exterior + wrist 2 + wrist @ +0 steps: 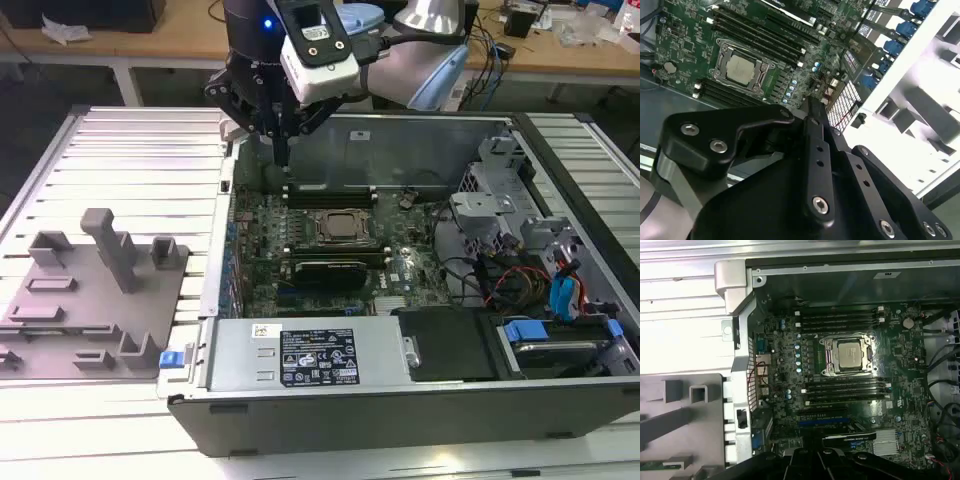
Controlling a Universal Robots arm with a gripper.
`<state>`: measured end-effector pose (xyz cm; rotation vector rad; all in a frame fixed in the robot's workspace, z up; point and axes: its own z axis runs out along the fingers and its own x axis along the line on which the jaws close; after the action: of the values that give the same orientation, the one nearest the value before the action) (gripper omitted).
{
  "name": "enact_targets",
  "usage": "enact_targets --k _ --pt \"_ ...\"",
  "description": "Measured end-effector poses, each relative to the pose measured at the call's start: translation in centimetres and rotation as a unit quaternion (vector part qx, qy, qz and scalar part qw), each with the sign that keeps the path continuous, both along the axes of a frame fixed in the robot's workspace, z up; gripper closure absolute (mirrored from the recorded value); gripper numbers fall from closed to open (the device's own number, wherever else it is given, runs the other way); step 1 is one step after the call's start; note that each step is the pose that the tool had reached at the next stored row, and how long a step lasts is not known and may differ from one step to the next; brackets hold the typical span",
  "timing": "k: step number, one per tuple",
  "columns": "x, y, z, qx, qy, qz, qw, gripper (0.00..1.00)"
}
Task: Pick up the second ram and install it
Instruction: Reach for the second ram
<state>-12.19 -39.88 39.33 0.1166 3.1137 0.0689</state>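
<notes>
Gripper [285, 150] empty over open computer case [400, 415]; second ram [662, 463] not yet picked up
Fingers are seen drawn together in the exterior view, with nothing held between them, poised above the motherboard [258, 240] at the far corner of the case toward the exterior view's left, near the memory slots [840, 320] beyond the processor [849, 353]. A green strip, taken to be the second ram, is seen in the first wrist view lying in a recess of the grey fixture [150, 290] outside the case, well apart from the gripper. Pick-up and seating are both judged outstanding; whether any slot is already filled cannot be told
</notes>
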Motion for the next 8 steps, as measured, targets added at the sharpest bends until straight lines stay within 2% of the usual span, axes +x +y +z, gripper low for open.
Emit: enact_targets --k 1,3,6,7,8 --pt "-0.09 0.00 0.00 0.0000 -0.0001 0.000 1.0000 0.89" --pt "-1.12 0.00 0.00 0.0000 0.0000 0.000 1.0000 0.89" --pt "-1.92 0.00 0.00 0.0000 0.0000 0.000 1.0000 0.89" --pt "-2.40 0.00 0.00 0.0000 0.0000 0.000 1.0000 0.89" --pt "-3.27 0.00 0.00 0.0000 -0.0001 0.000 1.0000 0.89"
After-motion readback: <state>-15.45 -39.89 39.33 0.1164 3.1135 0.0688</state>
